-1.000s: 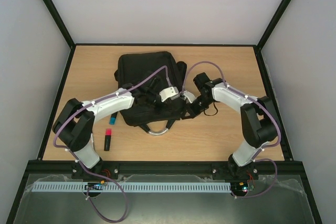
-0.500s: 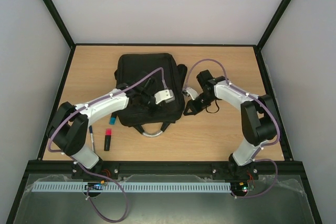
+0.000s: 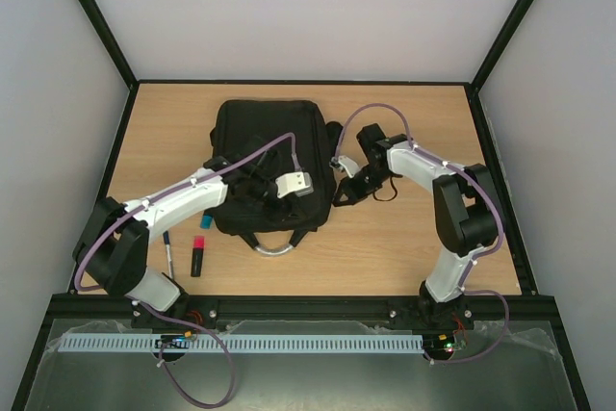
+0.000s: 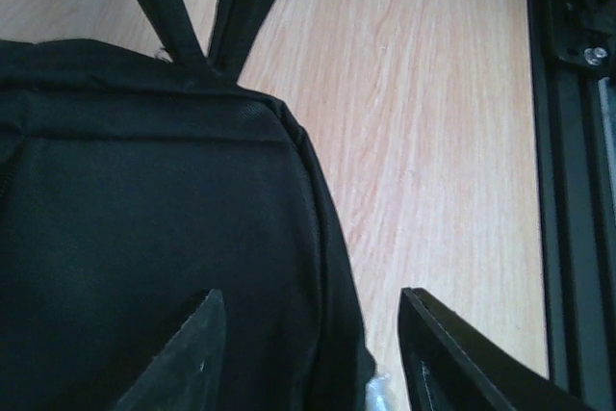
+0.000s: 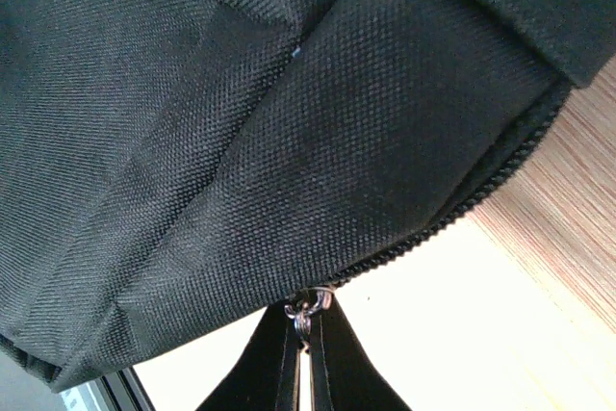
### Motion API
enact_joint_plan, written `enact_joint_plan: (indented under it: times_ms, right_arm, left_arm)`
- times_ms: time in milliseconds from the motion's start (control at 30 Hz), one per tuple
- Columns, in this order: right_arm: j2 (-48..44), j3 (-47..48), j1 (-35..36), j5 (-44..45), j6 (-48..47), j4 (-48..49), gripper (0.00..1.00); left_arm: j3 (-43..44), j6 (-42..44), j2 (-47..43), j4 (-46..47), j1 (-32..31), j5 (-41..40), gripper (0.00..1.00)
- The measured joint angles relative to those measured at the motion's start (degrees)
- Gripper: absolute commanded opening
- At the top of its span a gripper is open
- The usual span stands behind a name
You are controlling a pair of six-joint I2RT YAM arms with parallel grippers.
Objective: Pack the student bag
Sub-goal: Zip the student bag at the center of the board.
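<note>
One wooden surface (image 3: 414,238) carries the student bag (image 3: 265,137), lying flat near its middle. Left gripper (image 4: 313,305) hangs spread above the bag's corner. Right gripper (image 5: 306,329) is pressed together, pinching a zip pull (image 5: 310,302) at the bag's side.

The bench is a light wooden tabletop (image 3: 404,247) with a black metal frame (image 3: 298,305) round its edges and plain white panel walls (image 3: 308,7) at the back and sides. Near the front left corner a stubby black highlighter with a pinkish-red cap (image 3: 197,255) lies flat, cap end toward the back edge. Just left of it, roughly parallel and not touching, is a thin pen with a bluish end (image 3: 169,255). Past the front edge, a long white slotted strip (image 3: 289,344) runs left to right over a grey surface, under what looks like crinkly clear plastic sheeting (image 3: 539,372).
</note>
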Motion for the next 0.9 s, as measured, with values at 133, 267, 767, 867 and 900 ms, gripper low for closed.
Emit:
enact_joint_plan:
  times_ms: [133,267,767,867,900]
  right_arm:
    - [0.0,0.0,1.1,-1.0,0.7,0.2,0.01]
    - [0.0,0.4,3.8,-1.6,1.9,0.2,0.01]
    - [0.0,0.7,6.7,-4.4,5.4,0.6,0.01]
    - [0.0,0.7,6.2,-4.5,5.3,0.6,0.01]
    - [0.1,0.7,6.0,-4.6,5.2,0.6,0.01]
  left_arm:
    - [-0.1,-5.1,0.0,3.8,-1.2,-1.4,0.61]
    - [-0.1,-10.3,1.0,8.3,-2.8,-2.2,0.61]
    - [-0.2,-15.8,5.3,13.0,-6.4,-9.4,0.14]
    - [-0.6,-15.9,5.2,13.4,-6.8,-11.5,0.03]
    - [-0.7,-15.9,5.2,13.4,-7.0,-11.9,0.02]
